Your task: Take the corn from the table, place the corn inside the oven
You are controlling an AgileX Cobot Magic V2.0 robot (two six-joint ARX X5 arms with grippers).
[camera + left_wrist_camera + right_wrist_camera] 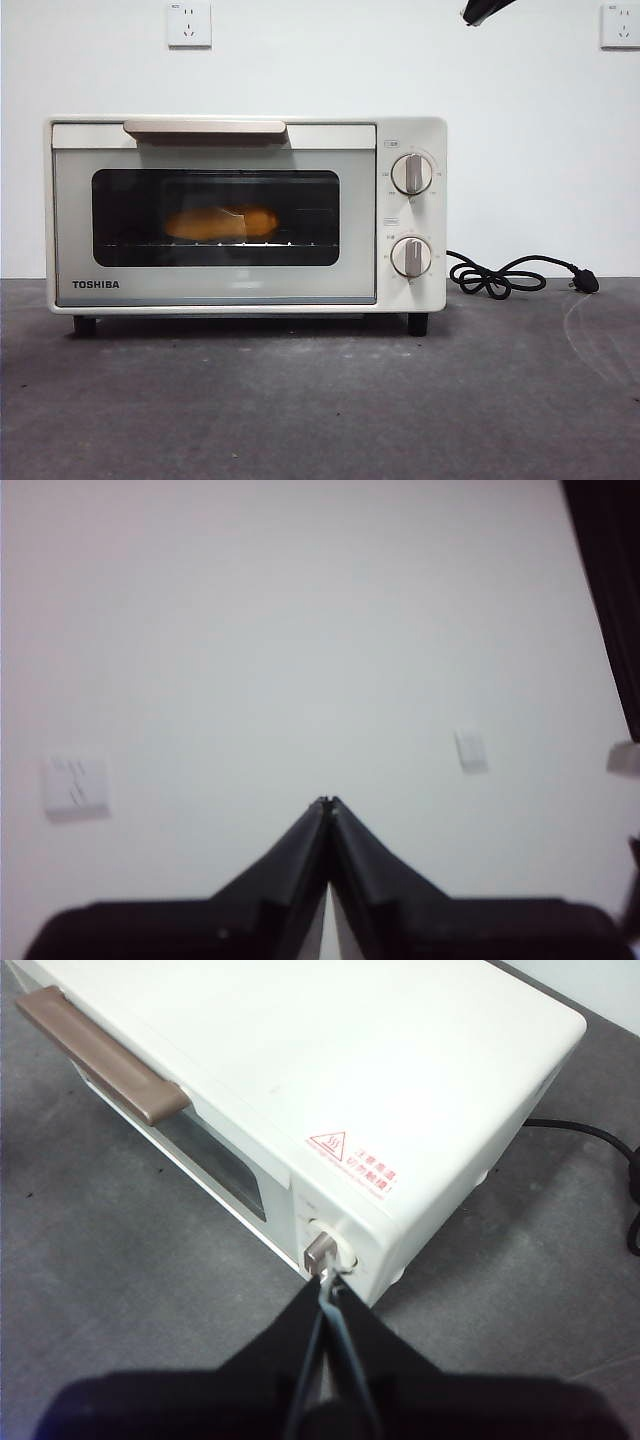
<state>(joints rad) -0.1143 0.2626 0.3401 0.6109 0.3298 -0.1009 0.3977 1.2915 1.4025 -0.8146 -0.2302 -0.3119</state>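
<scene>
Corn, a glossy yellow-orange cob (222, 223), lies on its side on the wire rack inside the cream-white boxy TOSHIBA toaster oven (245, 213), seen dimly through the dark glass window (215, 217) of the shut door, a little left of the window's middle; the oven stands on black feet on the dark grey, matte, mottled surface (320, 400), well left of the picture's centre in the front view; its beige bar handle (204, 127) runs along the top of the door, and to the right of the door two round cream knobs sit one above the other, the upper knob (411, 173) and the lower knob (411, 257); farther right a black power cord (500, 275) loops on the surface and ends in a plug near the white wall (320, 60); two white wall sockets sit high on that wall, one at the left (189, 23) and one at the right edge (620, 24); a black tip of an arm (484, 10) shows at the top of the front view, above the oven's right side; the left gripper (328, 802) is raised and faces the bare wall, jaws pressed together with nothing between them; the right gripper (330, 1282) hangs above the oven's knob end, jaws closed tip to tip and empty, just by a knob in its wrist view.
</scene>
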